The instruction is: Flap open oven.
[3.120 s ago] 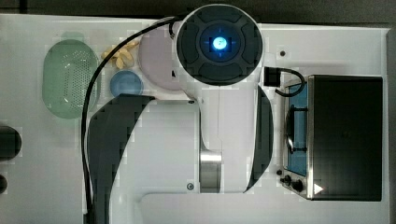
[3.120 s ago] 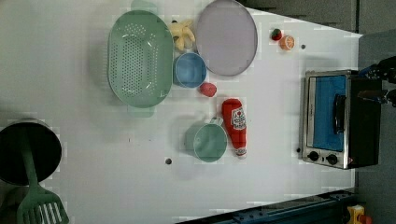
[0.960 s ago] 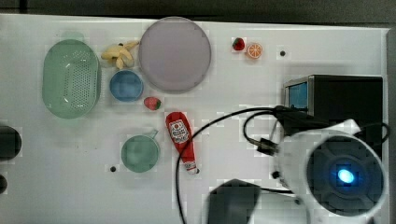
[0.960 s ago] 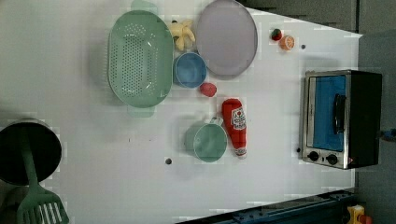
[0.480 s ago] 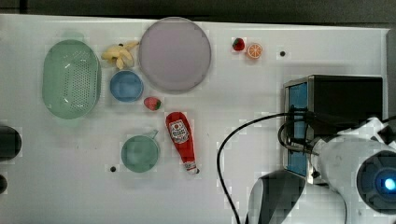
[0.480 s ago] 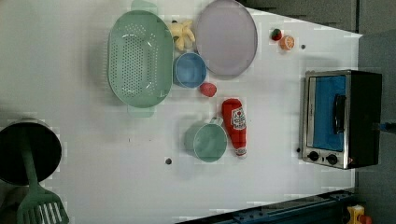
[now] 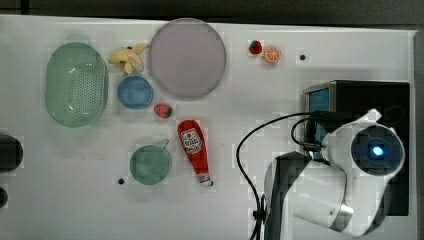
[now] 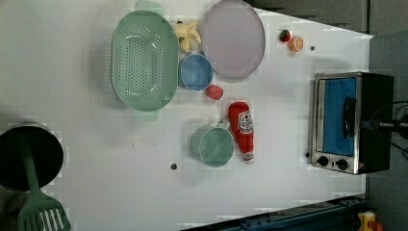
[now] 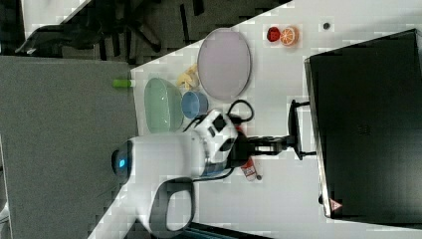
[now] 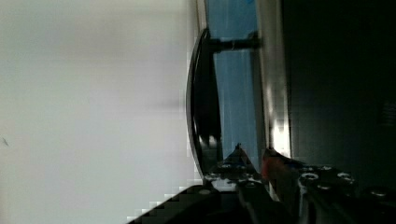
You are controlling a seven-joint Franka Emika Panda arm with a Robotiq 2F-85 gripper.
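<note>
- The oven (image 8: 350,121) door is sitting shut; nothing is opened yet.
- The gripper (image 9: 291,141) is reaching its handle (image 9: 295,129), fingers narrowed; a firm grasp I cannot tell.
- Pulling down is remaining.

The arm (image 7: 340,190), which covered the desk's middle in the top view three seconds back, now hangs over the oven (image 7: 370,100). Its tool (image 9: 293,141), narrowed nearly shut, now sits at the oven's door handle (image 9: 293,127). The door remains shut.
</note>
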